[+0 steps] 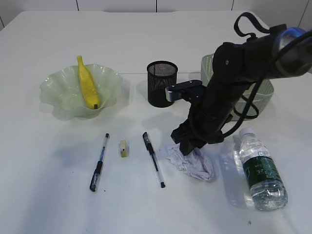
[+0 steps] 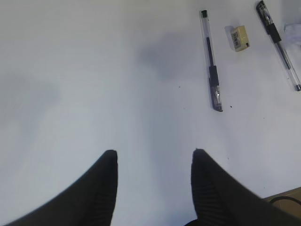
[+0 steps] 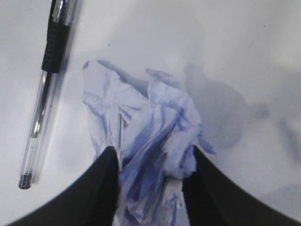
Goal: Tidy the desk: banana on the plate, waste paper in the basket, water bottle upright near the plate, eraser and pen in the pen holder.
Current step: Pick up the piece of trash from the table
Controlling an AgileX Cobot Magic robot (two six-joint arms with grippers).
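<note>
Toward the worktop's (image 1: 146, 34) left edge sits the green plate (image 1: 56, 90), and the banana (image 1: 87, 85) already lies in it. My left claw (image 2: 154, 162) hangs released over bare worktop near the front edge, its fingers apart with nothing between them. In front of the plate a pen (image 1: 99, 161) lies flat, the eraser (image 1: 124, 148) just beside it to the right, then a second pen (image 1: 153, 159). Behind these, mid-worktop, stands the black mesh pen holder (image 1: 162, 83). My right claw (image 3: 150, 162) is down on the waste paper (image 3: 155, 141): both fingers are at its crumpled sides, closing on it, and it rests on the worktop. The basket (image 1: 261, 92) sits behind my right arm. Near the front right corner the water bottle (image 1: 258, 170) lies on its side.
</note>
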